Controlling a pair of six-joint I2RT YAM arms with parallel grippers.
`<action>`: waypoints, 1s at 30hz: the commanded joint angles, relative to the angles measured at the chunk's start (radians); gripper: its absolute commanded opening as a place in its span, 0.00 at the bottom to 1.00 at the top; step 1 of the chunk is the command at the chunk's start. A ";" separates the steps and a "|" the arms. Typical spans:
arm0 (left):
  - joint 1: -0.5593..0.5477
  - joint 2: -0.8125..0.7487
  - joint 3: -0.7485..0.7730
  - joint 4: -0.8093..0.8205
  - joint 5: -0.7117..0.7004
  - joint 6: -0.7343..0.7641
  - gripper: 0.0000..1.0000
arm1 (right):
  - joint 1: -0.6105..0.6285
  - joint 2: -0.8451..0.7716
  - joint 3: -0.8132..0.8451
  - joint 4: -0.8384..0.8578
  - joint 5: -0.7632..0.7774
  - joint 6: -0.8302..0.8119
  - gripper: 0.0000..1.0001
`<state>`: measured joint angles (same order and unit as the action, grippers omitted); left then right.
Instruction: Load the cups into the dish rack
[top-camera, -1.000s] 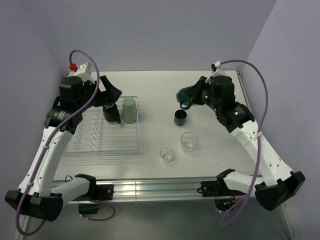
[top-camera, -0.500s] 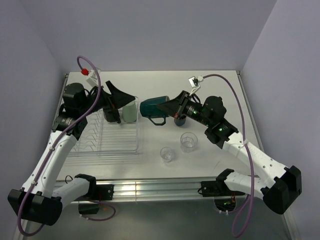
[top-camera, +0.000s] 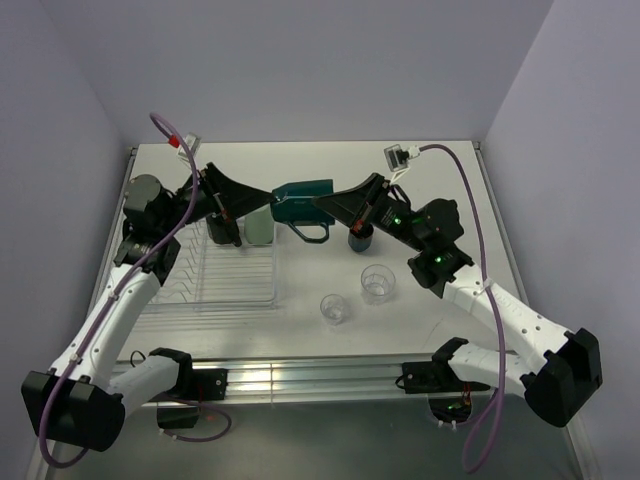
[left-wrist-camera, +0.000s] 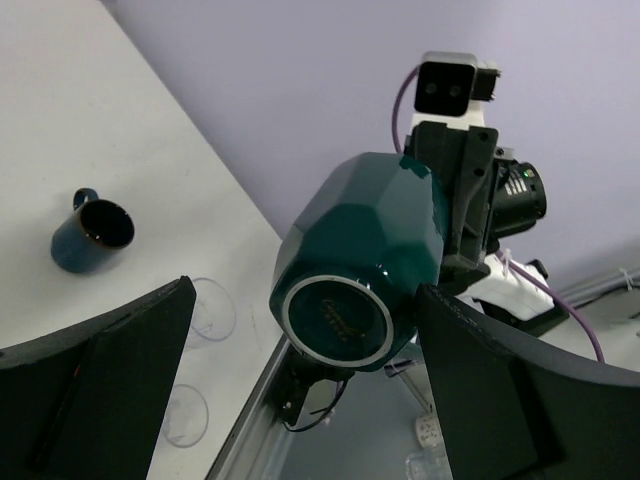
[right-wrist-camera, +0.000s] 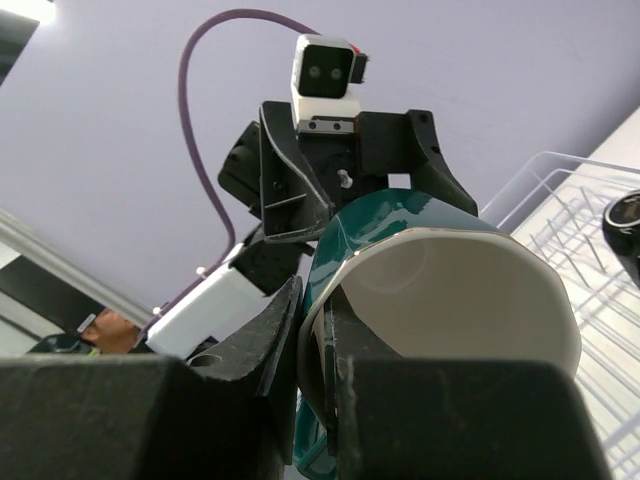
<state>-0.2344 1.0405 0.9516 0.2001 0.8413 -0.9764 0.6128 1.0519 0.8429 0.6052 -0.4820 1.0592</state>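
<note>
The underside of the dark green mug (left-wrist-camera: 362, 250) bears a faint stamp, too blurred to read.

Top view: your left gripper (top-camera: 250, 212) overlaps black ceramic mug (top-camera: 222, 233) and top of mint green plastic tumbler (top-camera: 262, 228). Right gripper (top-camera: 322, 205) hides far side of small navy mug (top-camera: 360, 240).
Left wrist view: you see only base and side of glossy dark green mug (left-wrist-camera: 365, 262); rim and handle hidden.
Right wrist view: own fingers (right-wrist-camera: 150, 420) blurred, cut by bottom edge. Clear ribbed plastic dish rack (right-wrist-camera: 585, 255) cut by right edge.
</note>
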 joint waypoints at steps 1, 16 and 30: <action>-0.009 -0.017 -0.039 0.163 0.099 -0.085 0.99 | 0.011 -0.009 0.038 0.222 0.002 0.039 0.00; -0.103 0.015 -0.056 0.251 0.084 -0.125 0.99 | 0.044 0.036 0.054 0.300 -0.006 0.045 0.00; -0.148 0.029 -0.059 0.263 0.045 -0.128 0.98 | 0.094 0.057 0.084 0.220 0.033 -0.041 0.00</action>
<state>-0.3721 1.0649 0.8978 0.4061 0.8959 -1.0973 0.6987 1.1206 0.8490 0.7139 -0.4938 1.0416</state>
